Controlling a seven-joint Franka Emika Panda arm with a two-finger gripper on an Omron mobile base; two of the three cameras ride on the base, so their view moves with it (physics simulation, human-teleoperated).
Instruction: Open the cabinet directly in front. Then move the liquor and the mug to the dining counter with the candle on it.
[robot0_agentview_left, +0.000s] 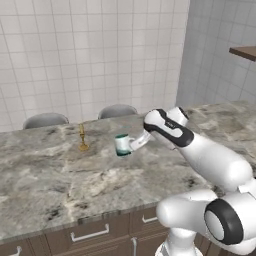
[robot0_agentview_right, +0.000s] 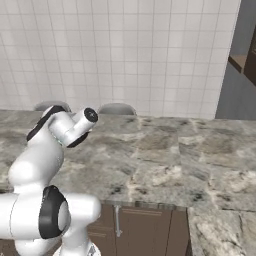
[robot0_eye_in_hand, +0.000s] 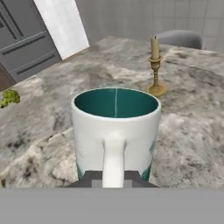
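Pinching the mug (robot0_eye_in_hand: 114, 131) by its handle, the gripper (robot0_eye_in_hand: 113, 177) holds it upright at frame centre, just above the counter (robot0_eye_in_hand: 192, 131). The candle (robot0_eye_in_hand: 155, 65) stands near, upper right, suggesting this is the intended set-down spot.

We see the mug (robot0_agentview_left: 121, 145) up over the counter (robot0_agentview_left: 60, 180), upright, with its handle toward the arm. The end effector (robot0_eye_in_hand: 114, 177) is pinched on that handle. The candle (robot0_agentview_left: 82, 137) stands on the counter to the left of the mug, near it but not touching. In the hand view the candle (robot0_eye_in_hand: 155, 65) is behind the mug (robot0_eye_in_hand: 114, 127) and a bit to the right. Two chairs (robot0_agentview_left: 117, 111) sit behind the counter, by the wall. Drawers (robot0_agentview_left: 90, 232) are under the counter's front edge.
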